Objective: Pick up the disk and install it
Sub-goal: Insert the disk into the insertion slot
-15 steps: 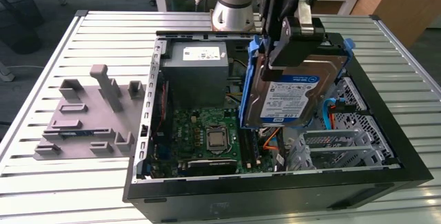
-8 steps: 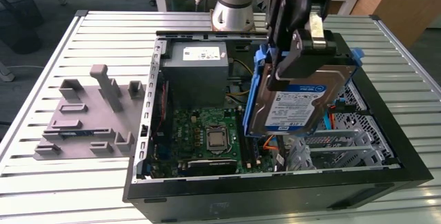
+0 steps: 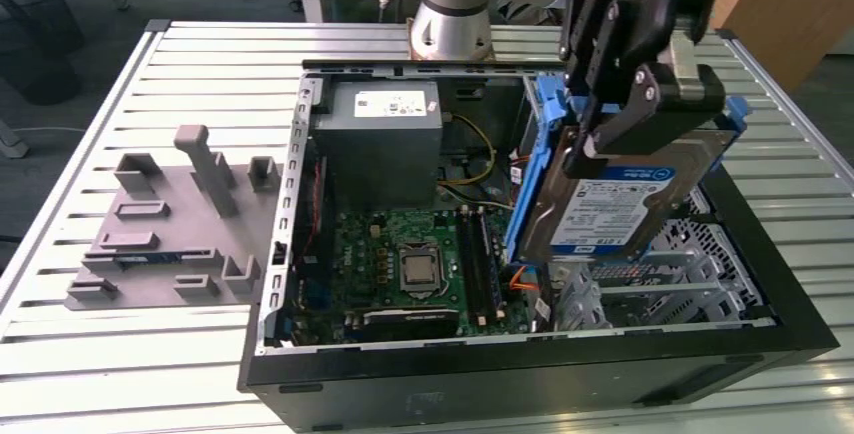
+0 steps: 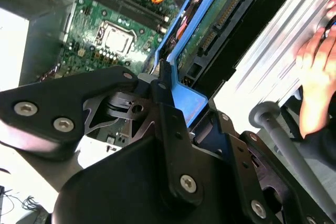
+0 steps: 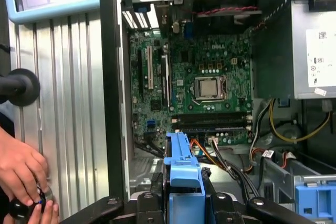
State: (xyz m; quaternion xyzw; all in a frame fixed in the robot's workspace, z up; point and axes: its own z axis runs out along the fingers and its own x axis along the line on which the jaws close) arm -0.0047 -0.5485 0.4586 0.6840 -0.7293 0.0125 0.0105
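Jaws are clamping the disk by its blue frame, above the open case. Being probably stiff, dense and shock-sensitive, it is favouring edge holds.

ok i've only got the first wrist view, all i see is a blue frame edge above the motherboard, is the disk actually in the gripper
observer: yes. In the exterior view the gripper is shut on the disk, clamping its upper end, with the labelled face showing.
operator: and is it flat or tipped
observer: tipped steeply, almost on edge. It hangs over the metal drive cage at the exterior view's right of the open computer case, and it is not lying in the cage.
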